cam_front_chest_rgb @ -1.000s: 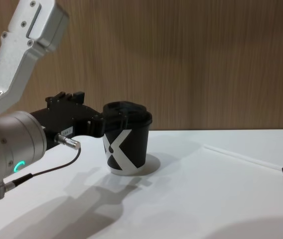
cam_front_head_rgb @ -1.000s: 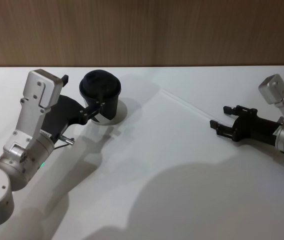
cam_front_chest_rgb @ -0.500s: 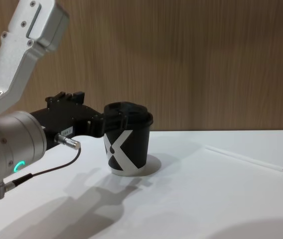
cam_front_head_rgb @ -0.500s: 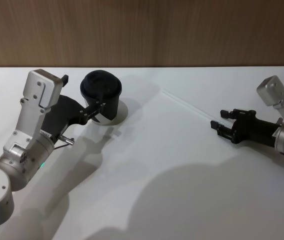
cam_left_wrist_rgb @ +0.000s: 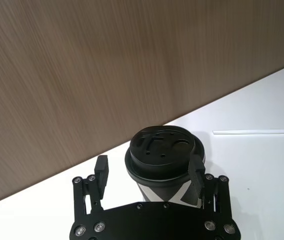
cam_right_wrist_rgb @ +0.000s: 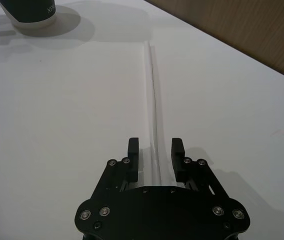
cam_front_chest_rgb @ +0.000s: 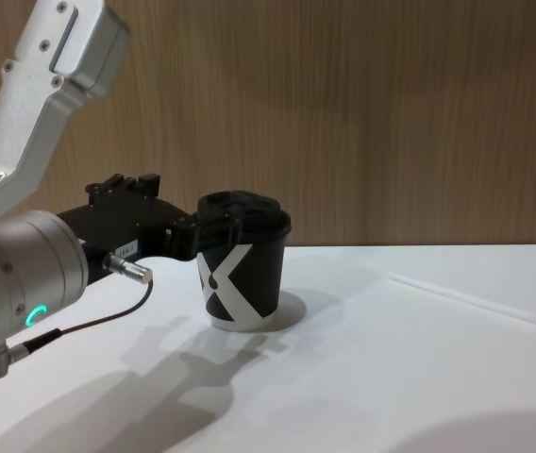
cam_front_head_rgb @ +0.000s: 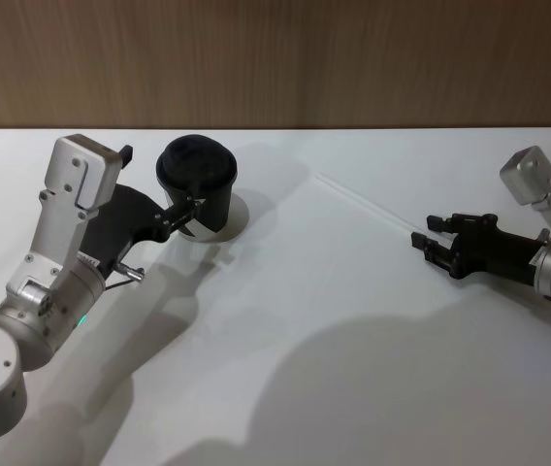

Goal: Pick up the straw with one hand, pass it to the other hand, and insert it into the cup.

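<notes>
On the white tabletop (cam_front_head_rgb: 305, 320), the left claw (cam_left_wrist_rgb: 149, 164) is spread, straddling the cup (cam_left_wrist_rgb: 164, 150), one finger at its lid rim, the other apart. The right claw (cam_right_wrist_rgb: 155, 145), closing, straddles the faint, flat-lying straw (cam_right_wrist_rgb: 152, 90), whose near end hides beneath its body.

— What sits on the white surface (cam_front_head_rgb: 285, 340)?
— Two items. A black paper cup (cam_front_head_rgb: 198, 189), domed lid on, stands upright toward 10 o'clock in the head view, its white base rim flat on the top.
— And the second?
— A thin white straw (cam_front_head_rgb: 365, 204) lies flat toward 2 o'clock, slanting down toward 3 o'clock, well apart from the cup.
</notes>
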Robot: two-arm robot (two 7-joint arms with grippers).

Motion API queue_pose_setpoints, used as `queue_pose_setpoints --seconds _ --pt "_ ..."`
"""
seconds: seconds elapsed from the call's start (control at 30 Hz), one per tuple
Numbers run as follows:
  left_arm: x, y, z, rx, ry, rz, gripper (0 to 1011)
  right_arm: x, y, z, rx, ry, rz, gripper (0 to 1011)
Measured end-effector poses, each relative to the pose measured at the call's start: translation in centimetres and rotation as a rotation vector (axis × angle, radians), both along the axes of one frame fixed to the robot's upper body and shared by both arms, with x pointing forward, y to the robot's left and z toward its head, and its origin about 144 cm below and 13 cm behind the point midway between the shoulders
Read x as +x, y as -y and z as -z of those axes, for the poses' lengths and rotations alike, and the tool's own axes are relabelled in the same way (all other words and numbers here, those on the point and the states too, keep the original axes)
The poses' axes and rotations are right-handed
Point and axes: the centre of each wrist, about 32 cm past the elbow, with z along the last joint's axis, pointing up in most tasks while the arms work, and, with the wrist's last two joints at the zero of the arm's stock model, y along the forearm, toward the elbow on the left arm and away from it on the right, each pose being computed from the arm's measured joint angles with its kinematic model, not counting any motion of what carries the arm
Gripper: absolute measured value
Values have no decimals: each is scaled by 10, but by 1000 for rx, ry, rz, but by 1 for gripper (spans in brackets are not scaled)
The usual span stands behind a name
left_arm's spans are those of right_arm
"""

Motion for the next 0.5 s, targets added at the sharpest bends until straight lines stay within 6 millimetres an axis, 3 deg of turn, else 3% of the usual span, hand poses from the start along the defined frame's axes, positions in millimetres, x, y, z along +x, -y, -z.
queue_pose_setpoints --seconds 0.47,0.5 --pt "0 0 0 0 0 0 1003 1 4 -2 11 6 11 298" --pt "0 0 0 0 0 0 1003 1 5 -2 12 6 12 241"
